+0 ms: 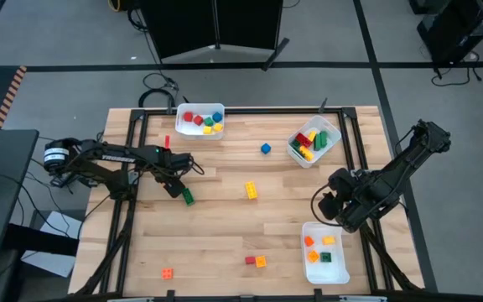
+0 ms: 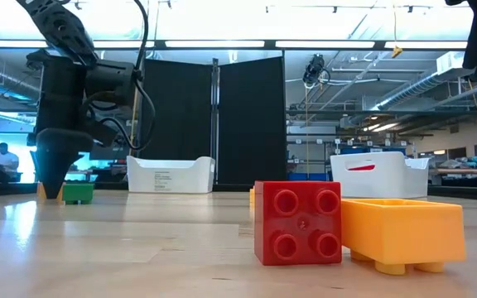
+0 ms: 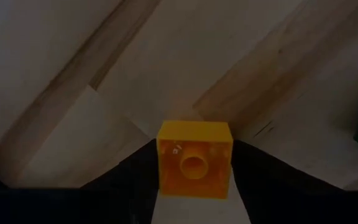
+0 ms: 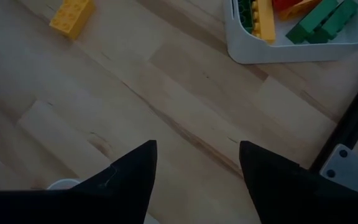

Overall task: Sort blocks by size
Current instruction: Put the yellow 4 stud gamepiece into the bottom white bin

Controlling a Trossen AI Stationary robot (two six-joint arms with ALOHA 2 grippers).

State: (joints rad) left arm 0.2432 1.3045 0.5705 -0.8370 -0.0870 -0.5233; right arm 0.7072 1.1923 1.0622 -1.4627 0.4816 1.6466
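Observation:
My left gripper (image 1: 174,187) stands at the table's left middle, pointing down, closing on a small yellow-orange block (image 3: 194,163). A green block (image 1: 189,198) lies on the table right beside it and also shows in the low view (image 2: 77,193). My right gripper (image 1: 331,203) hangs open and empty above the table's right side; its fingers (image 4: 135,171) touch nothing. Loose blocks lie on the table: blue (image 1: 265,148), yellow (image 1: 250,190), red (image 1: 250,261) with orange (image 1: 261,262), and another orange (image 1: 168,273). My left gripper is about to pinch the small yellow-orange block by two opposite sides (image 3: 164,163) between its two fingers. The fingers come from above and point down. The block's hollow underside faces up toward the wrist. In the low view it (image 2: 40,191) sits at table height by the fingertips; whether it is lifted I cannot tell.
Three white bins stand on the table: one at the far left (image 1: 199,120) with small blocks, one at the far right (image 1: 314,143) with longer bricks, and one at the near right (image 1: 325,252) with orange and green blocks. Black frame rails run along the table's edges.

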